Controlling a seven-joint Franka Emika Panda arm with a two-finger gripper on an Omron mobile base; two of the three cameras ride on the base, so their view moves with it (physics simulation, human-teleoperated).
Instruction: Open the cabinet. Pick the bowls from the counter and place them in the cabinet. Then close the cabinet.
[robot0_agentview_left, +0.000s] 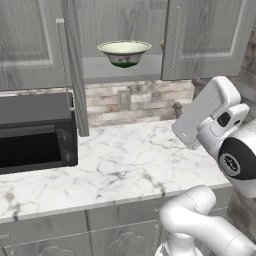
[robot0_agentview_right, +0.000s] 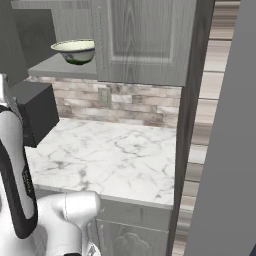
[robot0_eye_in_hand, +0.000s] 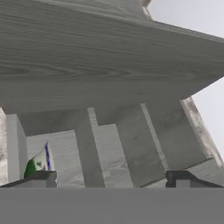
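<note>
The cabinet is open: its left door stands swung outward edge-on, and its right door is shut. The patterned cream bowl sits upright on the grey shelf inside the cabinet, near the shelf's front edge; in the right base view the same bowl appears at upper left, just beside the closed-looking door panel. A small tan shape at the inner edge of the right door may be the second bowl, but too little of it is visible to confirm. The marble tabletop below carries the black microwave at its left end. In the hand view, the gripper has its two fingertips set wide apart with nothing between them, facing the grey wood-grain interior of the cabinet.
</note>
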